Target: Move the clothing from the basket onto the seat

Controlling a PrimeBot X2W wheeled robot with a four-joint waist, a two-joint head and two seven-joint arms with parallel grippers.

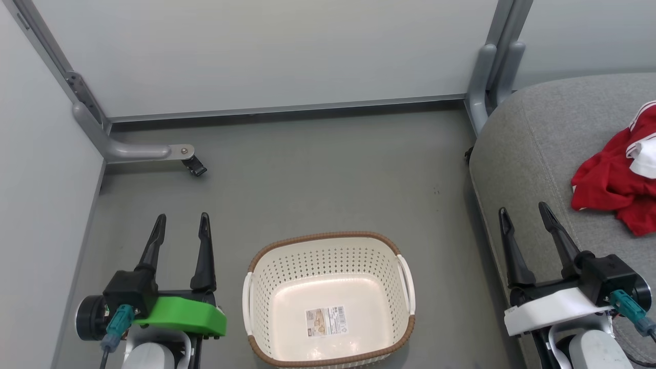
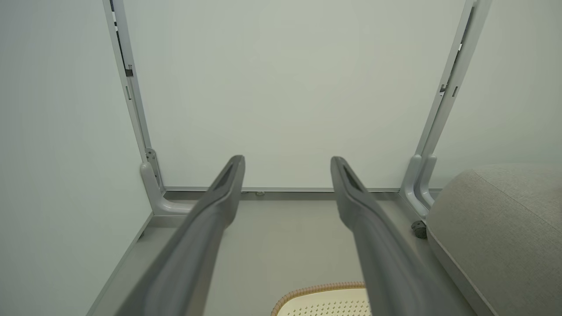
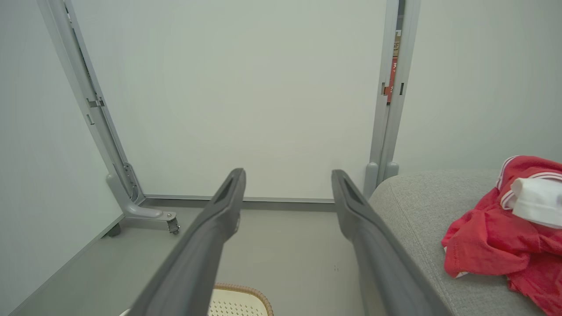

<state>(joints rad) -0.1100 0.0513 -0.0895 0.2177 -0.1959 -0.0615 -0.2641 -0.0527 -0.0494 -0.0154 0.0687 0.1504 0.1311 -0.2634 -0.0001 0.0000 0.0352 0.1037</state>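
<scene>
The cream-white perforated basket [image 1: 328, 300] with its brown rim stands on the floor at the bottom centre, holding nothing but a label on its bottom; its rim also shows as basket [image 2: 322, 298] and basket [image 3: 239, 300]. Red clothing [image 1: 617, 177] with white trim lies crumpled on the light-grey seat [image 1: 533, 148] at the right, seen too as clothing [image 3: 505, 235] on the seat [image 3: 421, 210]. My left gripper [image 1: 182, 223] is open, left of the basket, with nothing between its fingers. My right gripper [image 1: 523, 212] is open too, over the seat's near-left edge, apart from the clothing.
Pale partition panels [image 1: 266, 51] wall in the grey floor [image 1: 318, 174] at the back and left. A grey metal foot with a castor [image 1: 192, 164] juts out at the back left, and a second grey post [image 1: 487, 77] stands beside the seat's back corner.
</scene>
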